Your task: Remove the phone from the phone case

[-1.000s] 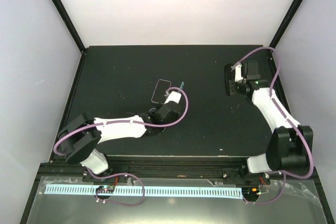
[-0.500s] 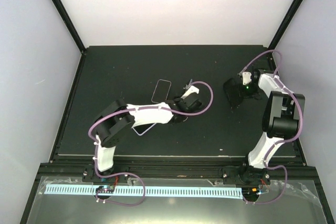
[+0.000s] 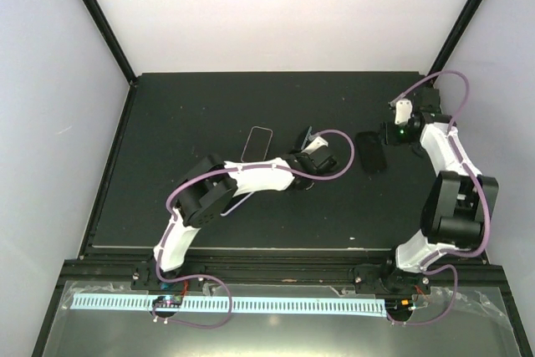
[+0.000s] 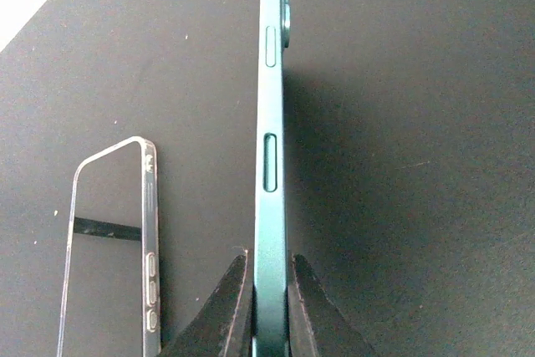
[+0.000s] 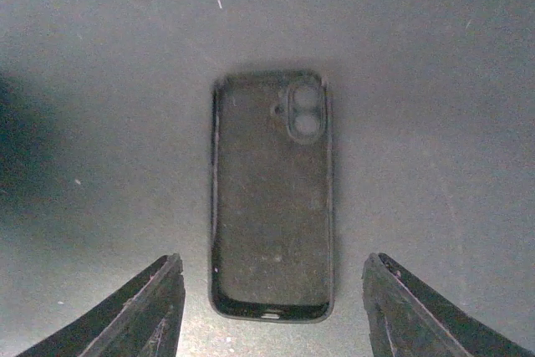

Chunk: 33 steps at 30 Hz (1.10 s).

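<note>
The phone (image 4: 270,165) is standing on its long edge with its side buttons facing the left wrist camera. The left claw (image 4: 269,290) is pinching it near its lower end, with the jaws pressing flat on its two faces. It is out of the black case (image 5: 272,198), which is lying empty and hollow side up on the table, apart from it toward the right arm. The right claw (image 5: 273,261) is hanging over that case with its fingers spread wide, touching nothing. A second, silver-framed phone is lying flat near the phone on its left.

What is left is probably setting the phone down. Gripped at one end, the long free part is likely levering on the pads, so slow travel is advisable. It should be tipped onto its back away from the silver-framed phone and released only once it is resting.

The table (image 3: 184,106) is showing a matte black top with a few pale specks. White walls (image 3: 284,6) and black corner posts are enclosing it.
</note>
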Available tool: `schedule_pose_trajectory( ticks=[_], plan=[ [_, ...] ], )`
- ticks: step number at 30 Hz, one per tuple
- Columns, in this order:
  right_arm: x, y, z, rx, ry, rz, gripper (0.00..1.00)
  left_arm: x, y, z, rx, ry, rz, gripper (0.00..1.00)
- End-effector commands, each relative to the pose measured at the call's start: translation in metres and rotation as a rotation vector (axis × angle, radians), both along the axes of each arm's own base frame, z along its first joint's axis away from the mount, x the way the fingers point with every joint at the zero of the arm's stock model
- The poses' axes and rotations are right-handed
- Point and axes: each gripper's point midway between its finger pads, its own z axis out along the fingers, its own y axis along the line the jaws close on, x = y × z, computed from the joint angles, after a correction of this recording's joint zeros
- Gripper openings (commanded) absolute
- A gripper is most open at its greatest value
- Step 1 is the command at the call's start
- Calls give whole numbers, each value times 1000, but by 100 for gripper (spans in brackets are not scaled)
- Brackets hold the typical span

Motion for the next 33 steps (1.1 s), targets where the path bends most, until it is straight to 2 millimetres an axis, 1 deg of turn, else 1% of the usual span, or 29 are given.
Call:
schedule_pose_trajectory(
  ticks=[1,6,7,10,13,19,21,24,27,28,29,31,33],
  plan=[
    [2,5,23,43,-91,-21,60,5,-11,6,41,-29,10,2],
    [-11,18,34,118,-148,-20,60,3,-18,0,43,-20,2,2],
    [-13,21,40,128,-172,-14,60,2,-20,-2,40,-14,0,3],
    [-20,26,48,148,-197,-1,60,1,-25,-11,32,10,-10,7],
    [-26,29,57,151,-215,17,60,1,-35,-19,22,44,-40,10],
    [-37,35,64,160,-228,47,61,3,-48,-27,4,66,-57,16],
    [-39,40,70,175,-246,71,61,4,-51,-30,2,72,-62,18],
    [-44,46,79,199,-268,101,61,6,-56,-35,2,83,-81,25],
    [-47,48,85,198,-286,109,61,9,-60,-38,0,85,-90,33],
    [-49,47,87,195,-292,108,64,10,-61,-39,0,87,-89,35],
    [-50,48,88,195,-297,109,65,12,-61,-39,-4,87,-88,38],
    [-53,49,90,196,-296,116,67,14,-63,-38,-26,101,-93,47],
    [-57,51,95,199,-292,131,69,11,-67,-35,-65,148,-122,57]
  ],
)
